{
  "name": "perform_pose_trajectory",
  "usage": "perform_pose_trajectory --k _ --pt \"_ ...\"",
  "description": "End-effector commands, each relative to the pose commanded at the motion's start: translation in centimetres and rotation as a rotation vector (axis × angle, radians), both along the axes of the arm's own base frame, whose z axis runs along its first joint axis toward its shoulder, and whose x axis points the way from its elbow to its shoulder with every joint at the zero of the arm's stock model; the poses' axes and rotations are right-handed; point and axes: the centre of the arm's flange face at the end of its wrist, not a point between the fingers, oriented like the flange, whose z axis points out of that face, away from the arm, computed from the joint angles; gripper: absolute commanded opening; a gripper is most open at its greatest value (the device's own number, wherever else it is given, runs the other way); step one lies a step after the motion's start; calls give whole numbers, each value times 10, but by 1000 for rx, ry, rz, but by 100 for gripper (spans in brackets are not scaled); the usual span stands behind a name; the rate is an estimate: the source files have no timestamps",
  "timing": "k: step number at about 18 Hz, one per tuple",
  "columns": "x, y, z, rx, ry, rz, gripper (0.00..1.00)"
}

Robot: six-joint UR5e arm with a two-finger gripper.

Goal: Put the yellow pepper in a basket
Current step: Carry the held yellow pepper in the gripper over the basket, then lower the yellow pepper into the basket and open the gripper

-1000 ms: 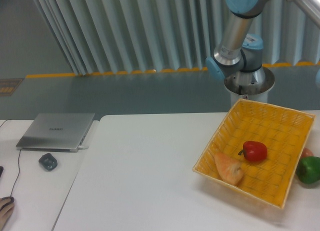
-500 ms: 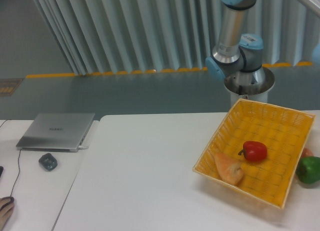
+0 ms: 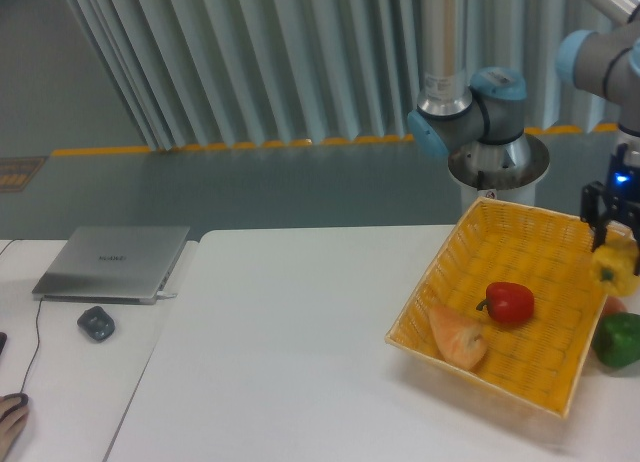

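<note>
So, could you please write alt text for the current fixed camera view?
A robot gripper holds a yellow pepper above the right edge of a yellow-orange wicker basket that already contains a red pepper and an orange vegetable. A green pepper sits beside the basket; a closed laptop lies far left.

arm reaching down at right, end effector (image 3: 612, 240) closed around yellow pepper (image 3: 614, 269)
</note>
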Motion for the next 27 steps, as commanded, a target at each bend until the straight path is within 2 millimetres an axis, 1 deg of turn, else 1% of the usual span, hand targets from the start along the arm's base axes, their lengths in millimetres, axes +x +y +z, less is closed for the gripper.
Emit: perform_pose_trajectory --k 2,4,5,6,7,9,11,12,13,14,16,19,23,25,26,27 --pt "13 -1 -3 -45 11 -25 45" --pt "28 -3 -13 -82 10 -47 46" --pt "32 -5 -16 -103 13 -64 46" --pt "40 -7 -23 -133 13 -93 49" --pt "45 -6 -26 -150 18 -109 49" --pt "48 -6 -26 -169 27 -119 50" --pt "51 -4 -27 -171 27 -136 55" --pt "54 -3 -27 -173 28 -142 67" --pt "54 -3 -26 -171 31 -144 89" --pt "55 -3 -25 -171 32 -144 100" --pt "57 -4 -21 -167 39 -144 100" --pt "57 -3 -21 -167 39 -147 100" --pt "52 1 -18 -160 46 -152 100" --pt "45 5 -11 -148 55 -157 100" --pt "33 13 -12 -145 53 -157 100" --pt "19 22 -5 -142 58 -156 100"
